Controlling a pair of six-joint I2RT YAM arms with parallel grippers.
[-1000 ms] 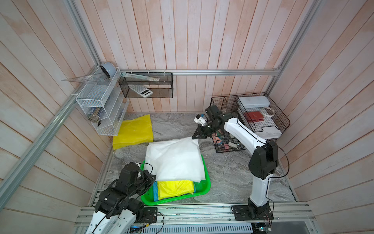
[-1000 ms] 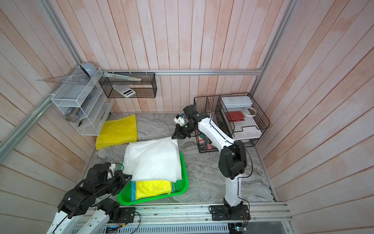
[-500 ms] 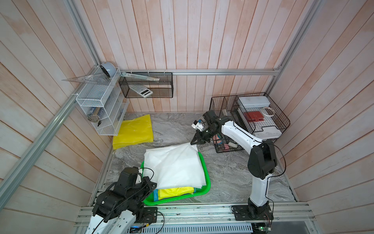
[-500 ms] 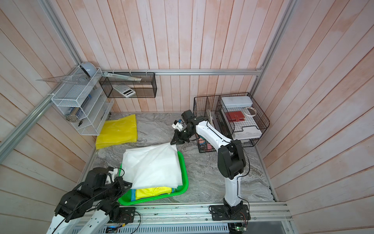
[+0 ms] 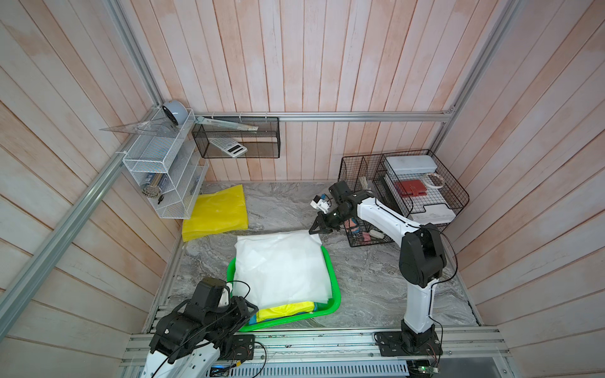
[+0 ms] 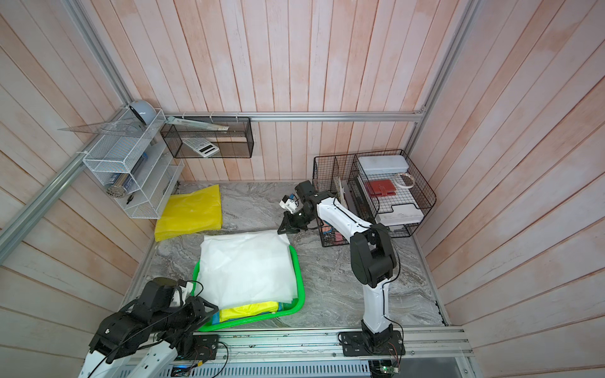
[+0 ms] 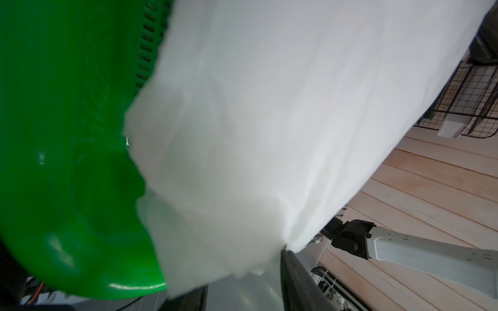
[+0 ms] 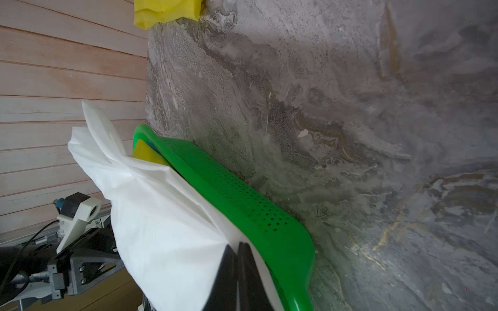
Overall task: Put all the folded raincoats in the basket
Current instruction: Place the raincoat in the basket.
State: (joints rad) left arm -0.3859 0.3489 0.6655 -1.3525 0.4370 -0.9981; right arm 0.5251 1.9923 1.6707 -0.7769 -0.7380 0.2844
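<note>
The white folded raincoat [image 5: 281, 265] [image 6: 245, 265] lies spread over the bright green basket [image 5: 334, 288] [image 6: 299, 284], its far edge overhanging the rim. A yellow folded item [image 5: 284, 309] shows under it in the basket. My right gripper [image 5: 316, 229] [image 6: 283, 229] [image 8: 237, 245] is shut on the raincoat's far right corner, just beyond the basket [image 8: 242, 204]. My left gripper [image 5: 248, 307] [image 6: 209, 309] [image 7: 242, 277] is open at the basket's near left corner [image 7: 67, 161]. The raincoat's near corner [image 7: 242, 134] hangs loose at its fingertips.
A second yellow folded sheet [image 5: 216, 212] lies on the marble table at the back left. A white mesh shelf [image 5: 167, 176] is on the left wall and a black mesh box [image 5: 235, 140] on the back wall. A black wire organiser [image 5: 402, 193] stands back right, beside the right arm.
The raincoat has come down from above onto the basket. My left gripper has opened and let go of the near corner. My right gripper has moved lower and nearer with the far corner.
</note>
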